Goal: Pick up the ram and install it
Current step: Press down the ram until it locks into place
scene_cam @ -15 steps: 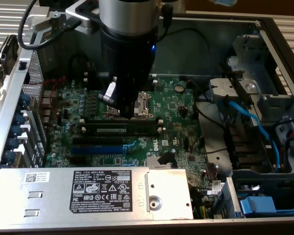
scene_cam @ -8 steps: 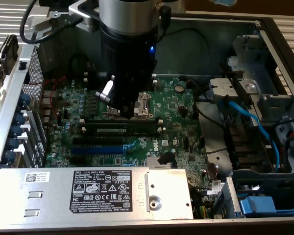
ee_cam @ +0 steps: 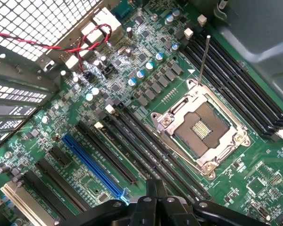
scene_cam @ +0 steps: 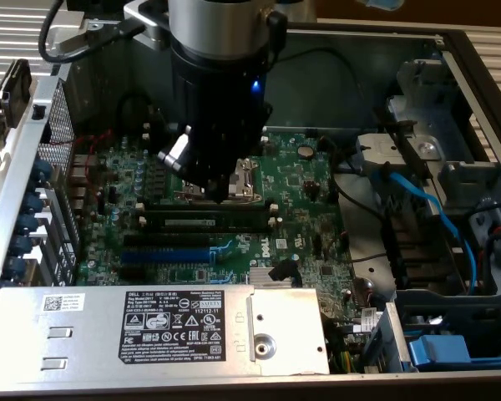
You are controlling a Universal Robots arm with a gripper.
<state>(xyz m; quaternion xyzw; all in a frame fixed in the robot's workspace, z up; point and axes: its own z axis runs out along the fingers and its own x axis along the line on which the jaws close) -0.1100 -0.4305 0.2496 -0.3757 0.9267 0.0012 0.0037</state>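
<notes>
Fingers [ee_cam: 155, 200] clenched empty above the motherboard [ee_cam: 146, 89]; the arm hides the socket (exterior view), ram [scene_cam: 204, 222] half-shadowed in its slot

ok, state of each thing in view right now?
gripper: shut, nothing visibly held, over the motherboard
ram: lying flat along its slot
CPU socket: empty, frame down
blue expansion slot: empty
computer case: open

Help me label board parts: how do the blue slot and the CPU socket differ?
The blue slot is long and narrow; the CPU socket is squarish. The slot is blue plastic; the socket has a shiny metal frame around a dark centre. Both sit on the green motherboard, and both are empty.
</notes>
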